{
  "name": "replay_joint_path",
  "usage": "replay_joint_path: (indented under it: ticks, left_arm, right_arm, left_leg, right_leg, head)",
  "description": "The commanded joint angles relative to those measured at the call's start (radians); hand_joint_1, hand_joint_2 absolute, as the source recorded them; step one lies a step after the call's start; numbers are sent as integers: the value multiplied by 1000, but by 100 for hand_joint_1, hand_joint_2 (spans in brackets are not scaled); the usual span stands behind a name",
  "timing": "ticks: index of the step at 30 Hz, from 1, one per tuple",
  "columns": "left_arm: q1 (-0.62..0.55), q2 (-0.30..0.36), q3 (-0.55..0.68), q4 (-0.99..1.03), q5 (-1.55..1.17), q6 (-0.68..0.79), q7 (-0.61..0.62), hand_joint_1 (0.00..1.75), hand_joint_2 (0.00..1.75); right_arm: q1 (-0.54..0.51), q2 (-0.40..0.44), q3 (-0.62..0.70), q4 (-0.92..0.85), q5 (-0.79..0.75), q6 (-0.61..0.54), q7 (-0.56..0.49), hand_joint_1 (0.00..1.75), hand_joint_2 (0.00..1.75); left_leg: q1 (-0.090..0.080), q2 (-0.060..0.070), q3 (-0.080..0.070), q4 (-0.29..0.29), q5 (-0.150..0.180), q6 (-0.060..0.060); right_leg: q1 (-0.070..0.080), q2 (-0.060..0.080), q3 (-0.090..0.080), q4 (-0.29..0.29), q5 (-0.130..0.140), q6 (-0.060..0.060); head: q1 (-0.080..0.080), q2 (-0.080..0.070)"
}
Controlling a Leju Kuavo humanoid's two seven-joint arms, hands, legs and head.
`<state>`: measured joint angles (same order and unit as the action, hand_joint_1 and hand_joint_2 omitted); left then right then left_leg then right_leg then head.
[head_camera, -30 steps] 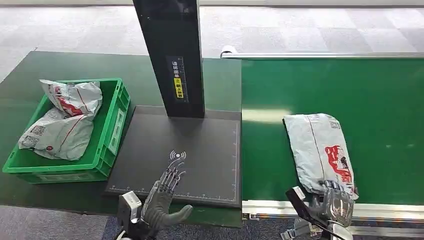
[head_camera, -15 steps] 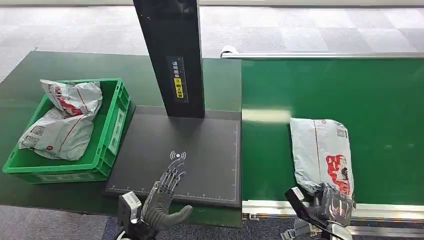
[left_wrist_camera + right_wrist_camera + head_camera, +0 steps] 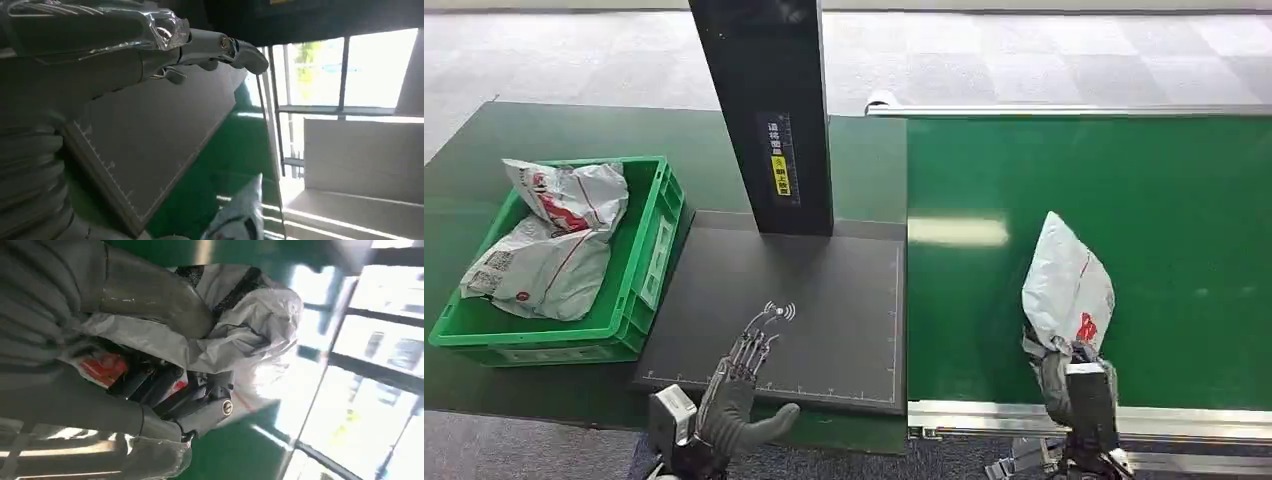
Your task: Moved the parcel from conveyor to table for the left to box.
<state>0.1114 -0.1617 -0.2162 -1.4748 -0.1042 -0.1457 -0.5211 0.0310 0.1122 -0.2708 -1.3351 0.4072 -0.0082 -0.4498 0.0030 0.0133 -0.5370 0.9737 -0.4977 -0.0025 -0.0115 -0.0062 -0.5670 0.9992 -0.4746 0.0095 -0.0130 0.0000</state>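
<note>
Here, the right hand [image 3: 1074, 385] grips the near end of a grey plastic mailer parcel with red print [image 3: 1067, 283], holding it tilted up over the green conveyor belt [image 3: 1184, 200], right of the dark scanning pad [image 3: 824, 300]. The left hand [image 3: 739, 385] is empty, fingers spread, at the pad's near edge. Left of the pad, a green plastic crate [image 3: 649, 250] on the counter [image 3: 484, 150] holds similar parcels.

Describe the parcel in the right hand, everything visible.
The parcel is a soft grey-white plastic mailer bag with red printing and a thin red line across it, crumpled where it is gripped. The right hand holds its near end, thumb and dark fingers wrapped around the bunched film. It stands tilted up on end above the green conveyor belt, far end raised and pointed. Whether its lower edge touches the belt is unclear.
</note>
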Motion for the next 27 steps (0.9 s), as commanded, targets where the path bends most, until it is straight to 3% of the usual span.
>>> replay_joint_path:
  ticks: [1,7,12,27]
  left_arm:
    - [-25,4,151,-3,-41,19,-24,0,175]
    - [-38,-5,248,-24,-68,17,-34,0,175]
    - [-71,-2,275,-23,-71,16,-37,0,175]
    - [-68,-2,270,-22,-74,20,-39,0,175]
  right_arm:
    - [32,-23,114,-414,-149,124,-53,175,175]
    - [-49,-86,234,-431,-200,179,-57,175,175]
    - [-188,-117,394,-330,-253,234,-5,175,175]
    - [-182,-130,411,-325,-257,211,-13,175,175]
  left_leg:
    - [0,1,0,0,0,0]
    - [0,2,1,0,0,0]
    - [0,5,1,0,0,0]
    - [0,0,3,0,1,0]
  right_leg:
    - [0,1,-1,0,0,0]
    - [0,3,0,0,1,0]
    - [0,7,0,0,2,0]
    - [0,1,3,-1,1,0]
  head:
    - [0,0]
    - [0,0]
    - [0,0]
    - [0,0]
